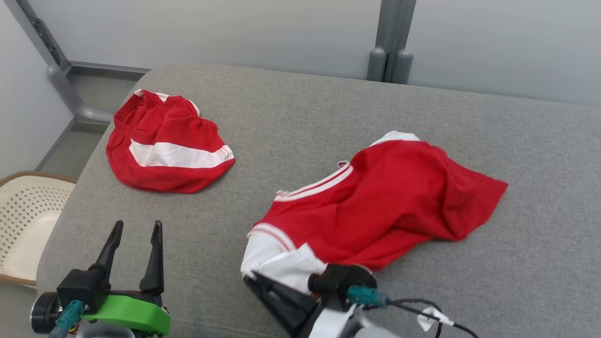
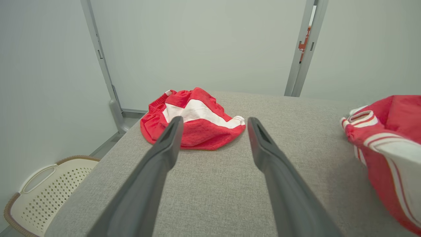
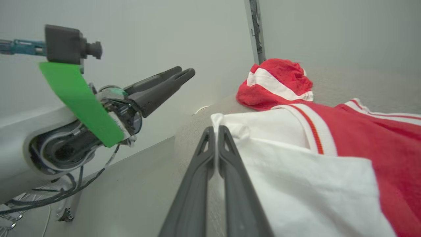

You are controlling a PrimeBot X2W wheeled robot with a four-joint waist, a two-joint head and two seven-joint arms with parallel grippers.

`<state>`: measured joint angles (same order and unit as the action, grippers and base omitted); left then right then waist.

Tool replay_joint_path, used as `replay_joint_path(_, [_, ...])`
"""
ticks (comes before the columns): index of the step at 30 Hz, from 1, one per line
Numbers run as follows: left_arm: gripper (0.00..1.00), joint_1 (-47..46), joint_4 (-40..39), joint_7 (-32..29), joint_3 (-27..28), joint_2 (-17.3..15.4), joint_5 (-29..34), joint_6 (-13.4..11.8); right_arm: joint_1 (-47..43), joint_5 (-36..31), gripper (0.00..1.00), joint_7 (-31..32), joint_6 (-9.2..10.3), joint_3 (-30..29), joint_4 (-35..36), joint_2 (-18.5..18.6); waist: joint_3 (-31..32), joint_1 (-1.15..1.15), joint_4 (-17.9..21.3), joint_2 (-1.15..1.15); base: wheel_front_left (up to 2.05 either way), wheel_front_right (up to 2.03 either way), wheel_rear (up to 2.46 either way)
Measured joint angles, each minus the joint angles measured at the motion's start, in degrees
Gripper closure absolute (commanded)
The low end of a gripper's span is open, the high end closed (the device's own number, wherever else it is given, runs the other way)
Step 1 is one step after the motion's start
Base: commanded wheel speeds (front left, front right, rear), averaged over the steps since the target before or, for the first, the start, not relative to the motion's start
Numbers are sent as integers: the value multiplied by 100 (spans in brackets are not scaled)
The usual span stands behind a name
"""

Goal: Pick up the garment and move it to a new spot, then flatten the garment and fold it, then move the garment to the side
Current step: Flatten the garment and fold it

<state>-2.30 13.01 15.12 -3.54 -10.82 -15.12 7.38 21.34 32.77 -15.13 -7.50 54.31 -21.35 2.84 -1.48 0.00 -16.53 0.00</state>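
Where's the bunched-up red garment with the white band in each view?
Head view: bunched red garment lies upper left on the grey cushion.
Left wrist view: centre, just beyond the open left pincer.
Right wrist view: upper right of centre, at the back of the cushion.
Shared landmark: the spread red garment, to its right in every view.
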Motion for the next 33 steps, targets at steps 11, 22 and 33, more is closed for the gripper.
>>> replay_joint_path(11, [0,3,42,1,113,49,-1,0,215,544,0,0,0,657,-579,-2,-2,0,-19,0,0,0,0])
replay_joint_path(22, [0,131,-46,1,175,87,47,0,108,-422,0,0,-1,-1730,-467,524,141,0,304,0,0,0,0])
replay_joint_path(33, [0,79,-114,1,105,99,26,0,732,-1178,0,0,0,-3423,-1613,1429,-114,0,339,0,0,0,0])
